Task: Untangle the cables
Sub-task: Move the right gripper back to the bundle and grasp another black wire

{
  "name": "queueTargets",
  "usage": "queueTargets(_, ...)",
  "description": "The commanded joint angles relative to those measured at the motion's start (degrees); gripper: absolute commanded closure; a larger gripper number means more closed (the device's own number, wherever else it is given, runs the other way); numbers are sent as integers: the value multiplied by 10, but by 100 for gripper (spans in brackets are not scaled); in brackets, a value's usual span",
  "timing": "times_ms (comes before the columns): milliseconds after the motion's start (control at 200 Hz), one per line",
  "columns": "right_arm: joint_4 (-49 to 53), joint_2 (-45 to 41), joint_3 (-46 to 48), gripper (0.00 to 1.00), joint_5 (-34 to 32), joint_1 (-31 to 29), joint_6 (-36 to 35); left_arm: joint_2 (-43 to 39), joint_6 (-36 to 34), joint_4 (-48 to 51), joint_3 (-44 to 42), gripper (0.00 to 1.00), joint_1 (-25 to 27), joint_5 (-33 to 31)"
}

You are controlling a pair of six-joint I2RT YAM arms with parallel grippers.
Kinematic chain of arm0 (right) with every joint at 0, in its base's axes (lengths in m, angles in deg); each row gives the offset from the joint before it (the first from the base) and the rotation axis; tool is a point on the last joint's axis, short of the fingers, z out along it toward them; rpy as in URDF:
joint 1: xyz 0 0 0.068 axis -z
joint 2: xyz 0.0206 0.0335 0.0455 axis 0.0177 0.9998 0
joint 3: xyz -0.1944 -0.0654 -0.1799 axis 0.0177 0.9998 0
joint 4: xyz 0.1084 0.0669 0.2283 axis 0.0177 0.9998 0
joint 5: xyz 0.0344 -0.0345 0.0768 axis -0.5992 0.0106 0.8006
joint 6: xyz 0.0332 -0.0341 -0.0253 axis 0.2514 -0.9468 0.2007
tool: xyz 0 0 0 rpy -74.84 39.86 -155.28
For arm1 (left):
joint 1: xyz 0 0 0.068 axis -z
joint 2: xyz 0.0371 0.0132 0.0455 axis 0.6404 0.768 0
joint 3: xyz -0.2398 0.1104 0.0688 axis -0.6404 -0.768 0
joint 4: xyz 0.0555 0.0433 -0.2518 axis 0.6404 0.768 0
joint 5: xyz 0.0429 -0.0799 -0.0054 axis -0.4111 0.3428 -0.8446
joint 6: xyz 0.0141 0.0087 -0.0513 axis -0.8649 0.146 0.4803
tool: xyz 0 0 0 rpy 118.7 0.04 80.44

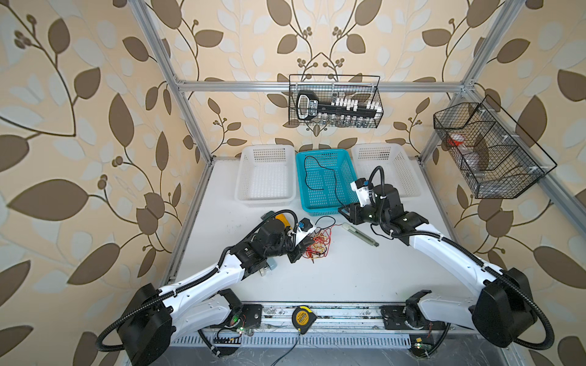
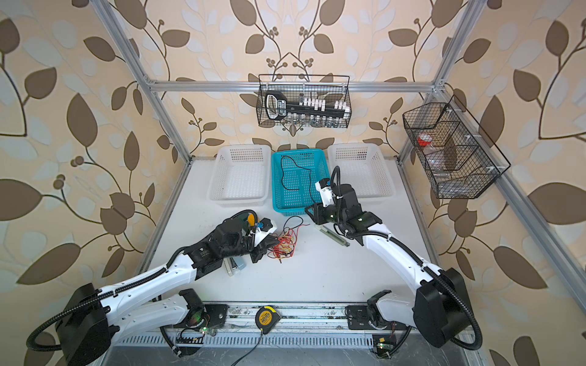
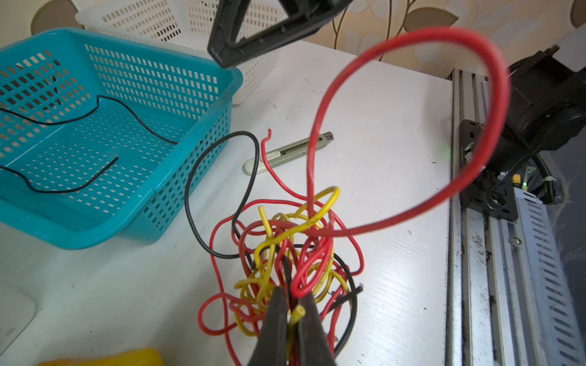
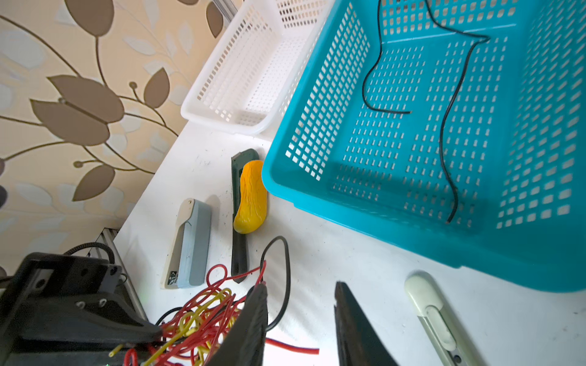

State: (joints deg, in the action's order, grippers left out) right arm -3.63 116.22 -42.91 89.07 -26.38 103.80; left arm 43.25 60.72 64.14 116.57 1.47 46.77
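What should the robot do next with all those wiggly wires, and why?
Probably bring the open right end effector down onto the loose black cable loop and pinch it: the left end effector is shut on the tangle, anchoring it.

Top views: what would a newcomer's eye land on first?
The bright tangle of red, yellow and black cables at mid-table stands out most, with the left tool shut on it. Farther back, the teal basket holds a single black cable. The right tool hangs open by the basket's near corner.
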Motion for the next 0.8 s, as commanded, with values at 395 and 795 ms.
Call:
queueTargets(395,4,81,-35,64,24,-35,12,-24,-36,-12,16,100,7,1)
queueTargets(795,-13,112,-39,94,39,-42,21,-29,-17,-25,5,100,7,-13)
